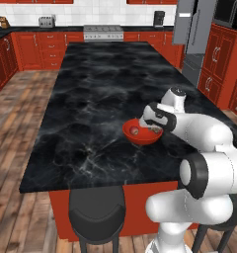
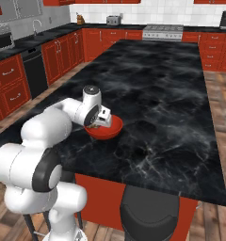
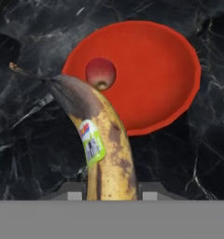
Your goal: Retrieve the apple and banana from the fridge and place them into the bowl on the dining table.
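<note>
A: Red apple (image 3: pixel 101 73) lies inside the bowl (image 3: pixel 156 70), toward its left rim. That half is done.

B: Banana (image 3: pixel 102 144)?

A: Clamped in the gripper (image 3: pixel 111 193), held above the table (image 1: pixel 91 99) just short of the bowl, dark tip crossing its near rim.

B: Left to do?

A: Carry it over the bowl, release.

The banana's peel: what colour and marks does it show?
Banana: yellow with brown blotches, dark tip; hand view shows it best.
</note>
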